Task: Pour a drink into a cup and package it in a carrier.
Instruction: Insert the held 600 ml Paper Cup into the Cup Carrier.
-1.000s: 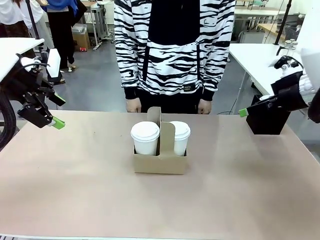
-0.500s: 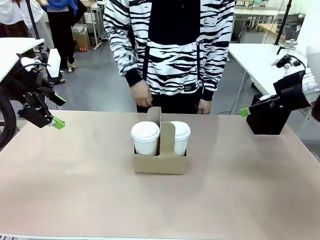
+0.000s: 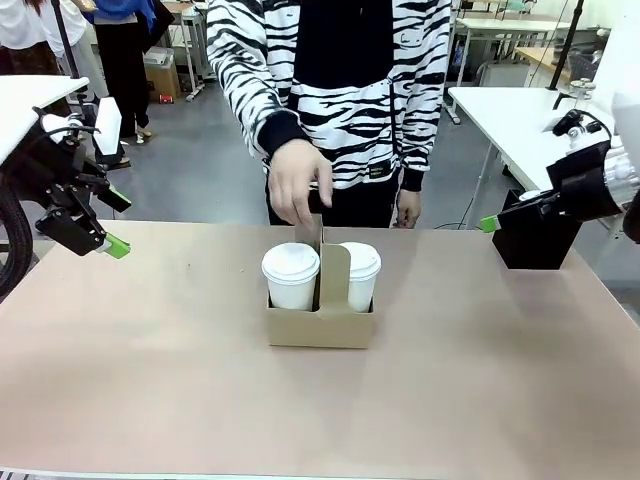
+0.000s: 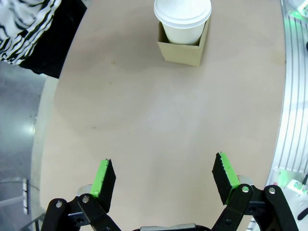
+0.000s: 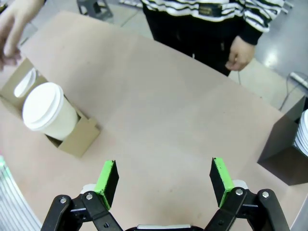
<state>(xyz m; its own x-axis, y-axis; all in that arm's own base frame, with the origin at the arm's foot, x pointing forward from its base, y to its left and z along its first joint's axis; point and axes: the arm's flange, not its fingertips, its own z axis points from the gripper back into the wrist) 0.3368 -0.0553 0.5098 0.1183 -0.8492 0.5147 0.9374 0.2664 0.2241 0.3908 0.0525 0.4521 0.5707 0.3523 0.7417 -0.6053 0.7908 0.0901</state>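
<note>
The brown cardboard carrier (image 3: 320,322) stands mid-table with two lidded white cups, one cup (image 3: 291,275) on the left and another (image 3: 359,272) on the right of its handle panel. A person's hand (image 3: 298,185) reaches down onto the top of that handle. My left gripper (image 3: 117,222) hovers open at the table's left edge; its wrist view has the open gripper (image 4: 163,175) far from a cup (image 4: 182,19) in the carrier (image 4: 183,47). My right gripper (image 3: 493,218) is open at the far right. The drink cups are in view.
A black box (image 3: 535,238) stands at the table's right end, beside my right gripper; the right wrist view shows the black box (image 5: 284,149) holding white lids (image 5: 303,132). The person stands at the far edge, the other hand (image 5: 238,53) hanging by the table.
The person's hand has lifted from the far table edge and come over the carrier's handle. Both arms have stayed still.
</note>
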